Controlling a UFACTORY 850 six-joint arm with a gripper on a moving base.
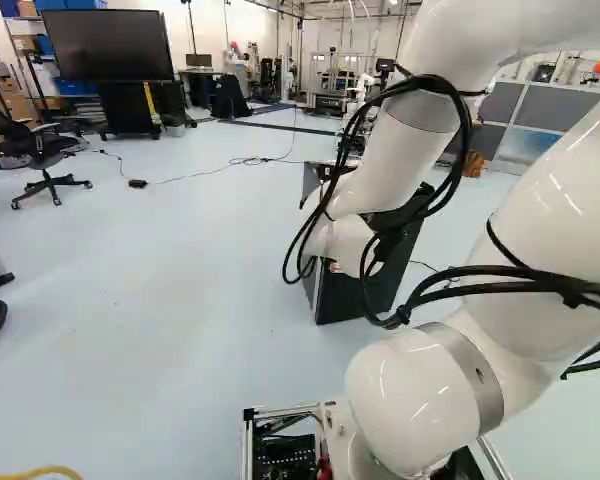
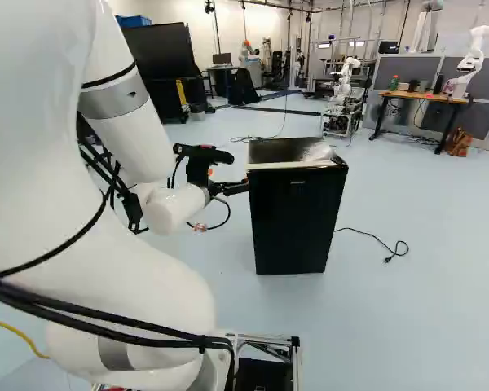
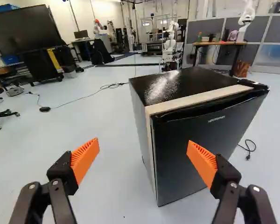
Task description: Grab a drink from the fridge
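Evidently it's the door-opening step: gripper (image 3: 143, 141) wide, holding nothing; fridge (image 2: 297, 218) mid-frame, R base view, door (image 3: 177, 158) apparently shut, drink out of sight, prob. inside, so next move should catch door's free edge & pull.

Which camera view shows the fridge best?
The wrist view: the fridge appears large, its top, one side and door visible, though one gripper finger overlaps the door. The right base view shows it smaller; in the left base view the arm hides much of it.
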